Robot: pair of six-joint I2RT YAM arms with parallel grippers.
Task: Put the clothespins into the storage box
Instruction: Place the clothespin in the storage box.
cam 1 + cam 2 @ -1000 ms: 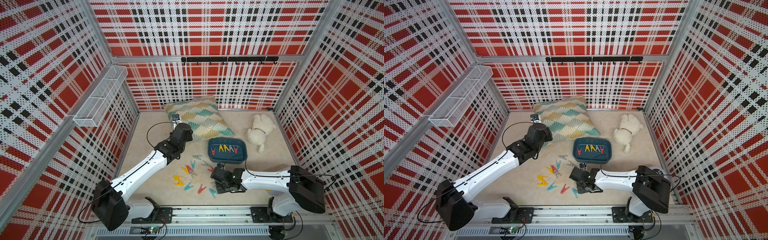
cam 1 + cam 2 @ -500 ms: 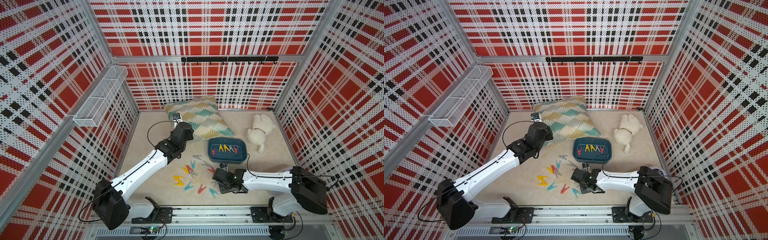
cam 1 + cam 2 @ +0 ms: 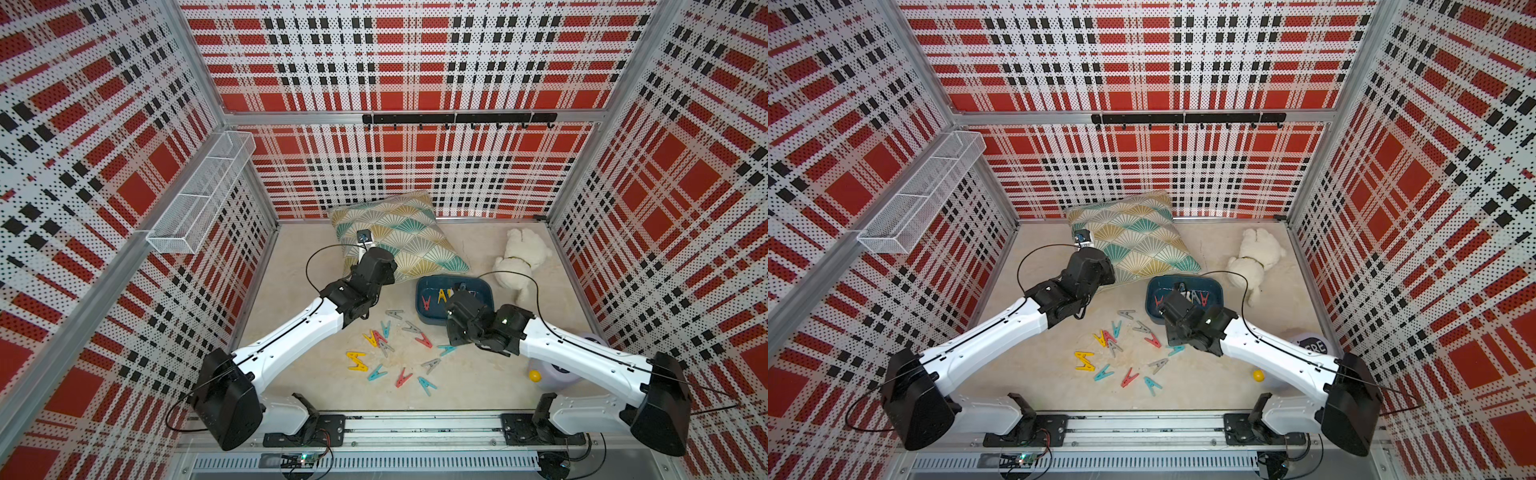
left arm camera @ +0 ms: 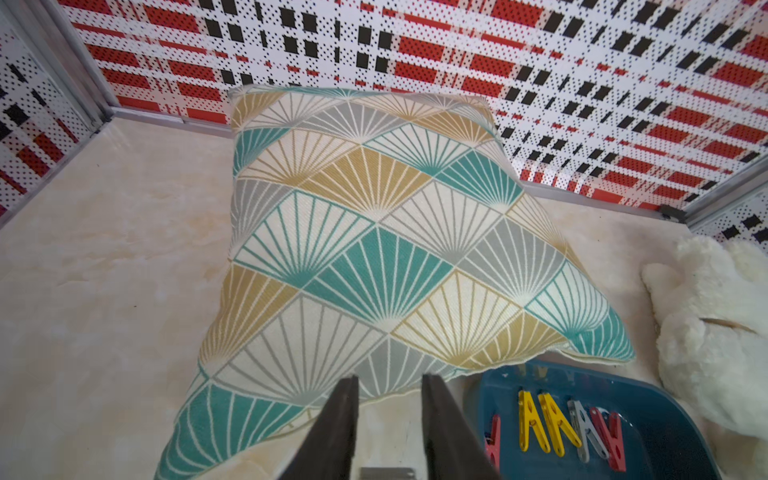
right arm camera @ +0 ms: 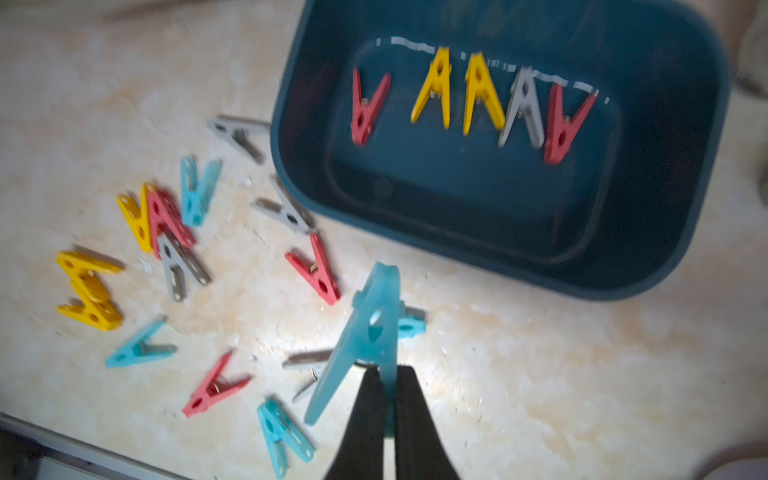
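Observation:
The dark teal storage box (image 5: 457, 187) lies on the beige floor, in both top views (image 3: 428, 282) (image 3: 1208, 282). Several clothespins (image 5: 436, 91) lie in a row inside it: red, yellow and grey. Several more clothespins (image 3: 356, 360) (image 3: 1084, 360) are scattered on the floor in front of the box. My right gripper (image 5: 386, 372) is shut on one leg of a teal-blue clothespin (image 5: 370, 332), held above the floor just before the box's near edge. My left gripper (image 4: 390, 380) is open and empty, hovering by the pillow's near corner beside the box (image 4: 665, 399).
A patterned pillow (image 3: 399, 237) lies at the back, touching the box's far side. A white plush toy (image 3: 521, 262) lies right of the box. A small yellow ball (image 3: 535, 376) and a pale round object (image 3: 557, 374) sit under my right arm. A wire basket (image 3: 199, 199) hangs on the left wall.
My right gripper has shut on the teal-blue clothespin, lifted it off the floor and moved back toward the box. The left arm has moved slightly to the right.

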